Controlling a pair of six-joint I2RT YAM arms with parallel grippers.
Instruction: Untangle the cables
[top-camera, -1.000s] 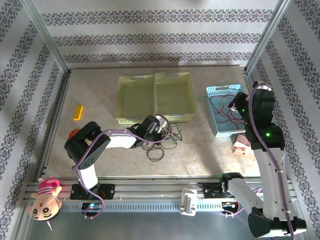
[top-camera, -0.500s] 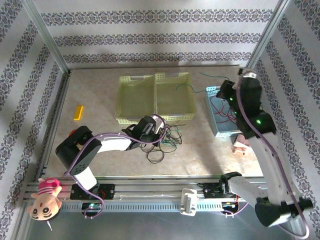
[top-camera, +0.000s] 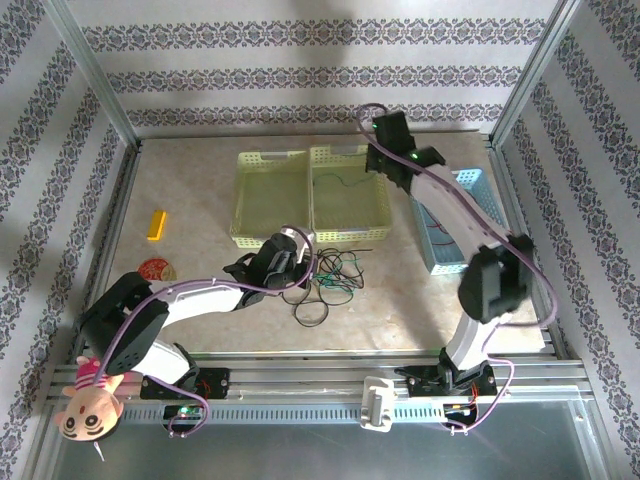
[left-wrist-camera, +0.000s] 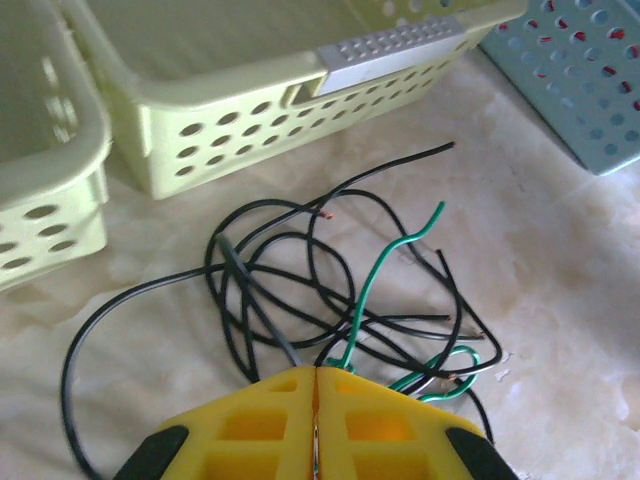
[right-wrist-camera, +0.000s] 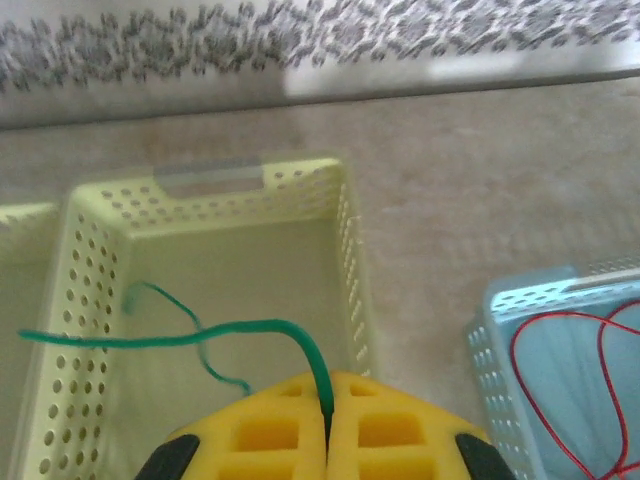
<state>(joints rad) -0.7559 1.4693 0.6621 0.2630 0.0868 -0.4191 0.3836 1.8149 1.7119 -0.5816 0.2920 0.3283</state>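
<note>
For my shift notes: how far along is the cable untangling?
Done: red wires lie in the blue basket. In hand: right tool holds a green wire over the yellow basket; left tool pinches another green wire. Left: the black wires tangled with it on the table.

The right gripper (right-wrist-camera: 327, 400), previously higher over the blue basket (right-wrist-camera: 500, 340), has lowered and swung left, and it is now positioned above the right yellow basket (right-wrist-camera: 345, 260). The green cable (right-wrist-camera: 100, 341) pinched between its closed jaws has travelled with it and now hangs over that basket's interior. The left gripper (left-wrist-camera: 316, 385) has shifted slightly left and nearer. The left arm has folded lower, uncovering a red disc (top-camera: 156, 269) on the bench (top-camera: 200, 200).
</note>
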